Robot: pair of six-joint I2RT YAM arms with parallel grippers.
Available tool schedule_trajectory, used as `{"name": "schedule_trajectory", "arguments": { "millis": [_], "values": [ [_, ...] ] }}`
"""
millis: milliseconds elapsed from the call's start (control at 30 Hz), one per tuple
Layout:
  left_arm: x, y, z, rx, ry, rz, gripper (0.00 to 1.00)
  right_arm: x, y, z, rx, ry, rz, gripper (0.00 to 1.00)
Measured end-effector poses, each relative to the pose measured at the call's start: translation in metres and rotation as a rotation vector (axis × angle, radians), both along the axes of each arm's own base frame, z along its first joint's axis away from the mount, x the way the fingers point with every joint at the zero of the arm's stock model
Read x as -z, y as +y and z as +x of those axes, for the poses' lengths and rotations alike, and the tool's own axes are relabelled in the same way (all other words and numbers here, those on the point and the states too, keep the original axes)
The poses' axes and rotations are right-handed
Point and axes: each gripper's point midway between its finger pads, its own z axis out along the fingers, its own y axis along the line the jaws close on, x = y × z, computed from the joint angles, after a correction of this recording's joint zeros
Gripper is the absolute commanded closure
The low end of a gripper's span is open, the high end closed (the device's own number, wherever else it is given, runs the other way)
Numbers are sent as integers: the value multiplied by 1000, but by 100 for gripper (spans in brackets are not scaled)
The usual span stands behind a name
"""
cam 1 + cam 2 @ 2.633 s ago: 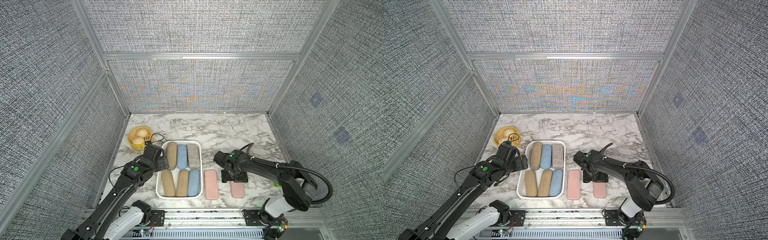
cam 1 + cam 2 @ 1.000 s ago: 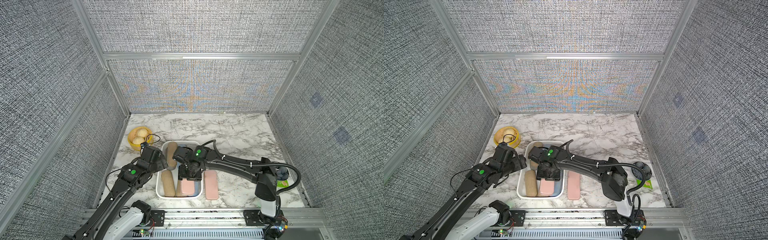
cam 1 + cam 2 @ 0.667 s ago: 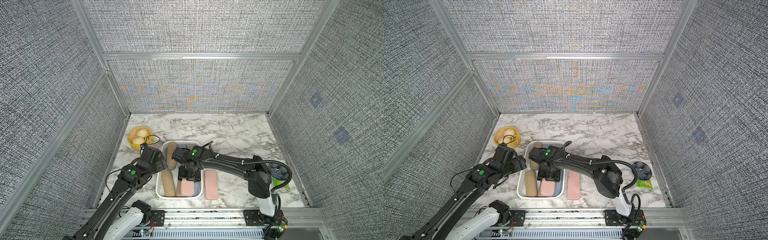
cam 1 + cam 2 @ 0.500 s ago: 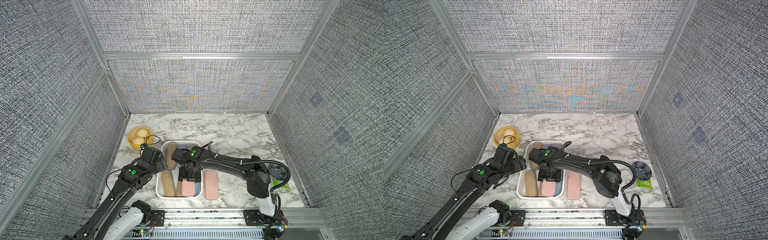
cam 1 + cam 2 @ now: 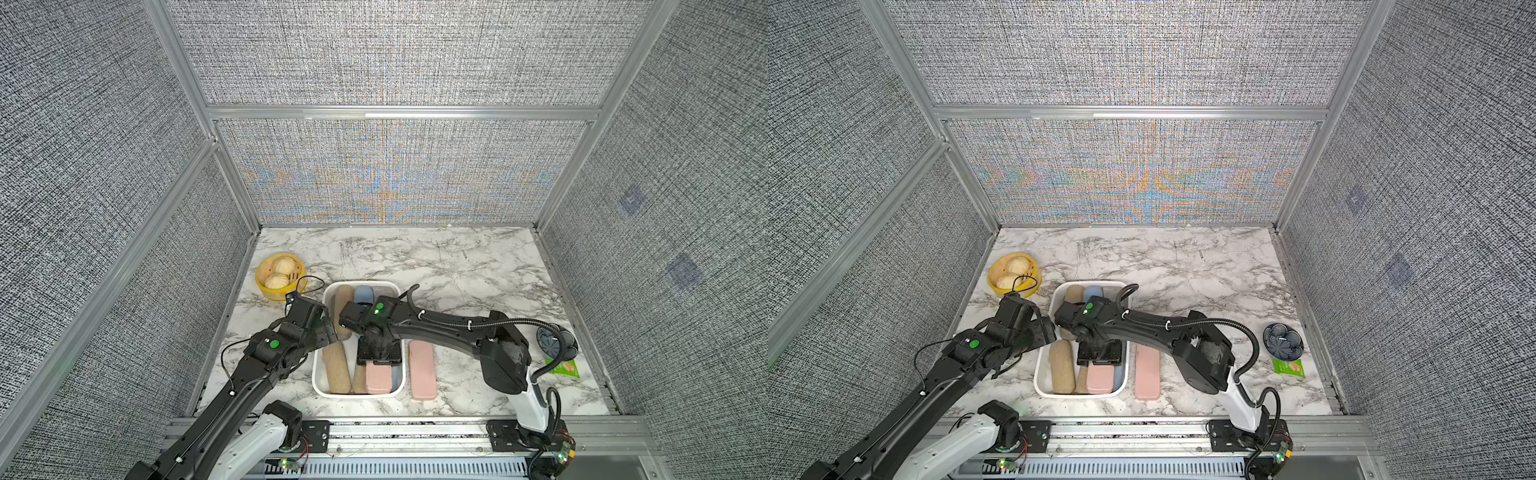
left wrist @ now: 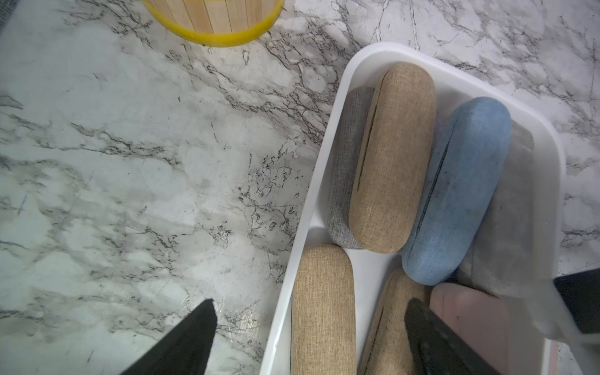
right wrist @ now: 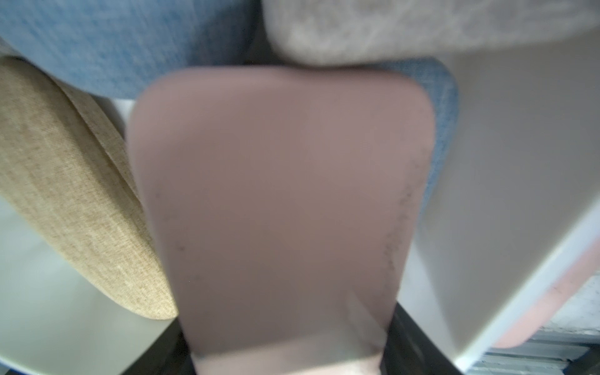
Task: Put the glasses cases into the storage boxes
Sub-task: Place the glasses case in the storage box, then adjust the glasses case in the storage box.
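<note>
right gripper [image 5: 379, 360] clamped on flat pink glasses case [image 5: 378, 377] inside white plastic tray [image 5: 357, 394], left gripper [image 6: 308, 308] spread wide, empty

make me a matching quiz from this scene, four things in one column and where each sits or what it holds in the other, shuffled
Things
1. yellow basket
2. green packet
3. held pink glasses case
4. loose pink glasses case

Places
A. flat on the marble beside the white tray
B. close beside the dark blue bowl
C. holds two buns
D. in the tray, atop a tan case and a blue case

Pairs: 1-C, 2-B, 3-D, 4-A
</note>
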Motion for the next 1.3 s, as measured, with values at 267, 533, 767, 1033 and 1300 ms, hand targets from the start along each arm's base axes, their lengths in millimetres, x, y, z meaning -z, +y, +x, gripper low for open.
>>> {"name": "schedule_trajectory", "arguments": {
  "millis": [267,533,767,1033,1300],
  "values": [
    [-7,-3,4,17,-6,4,9,-15,-3,11,-32,-99,-27,17],
    [-23,-16,9,80,-31,-41,17,-68,-10,12,-56,-221,28,22],
    [-15,-37,9,112,14,-136,38,-79,-2,16,-120,-265,70,69],
    [-27,-30,10,44,-24,-153,41,-52,51,54,-232,-276,175,87],
    [-17,-10,1,-23,-21,-99,41,-18,68,87,-272,-283,163,89]
  ]
}}
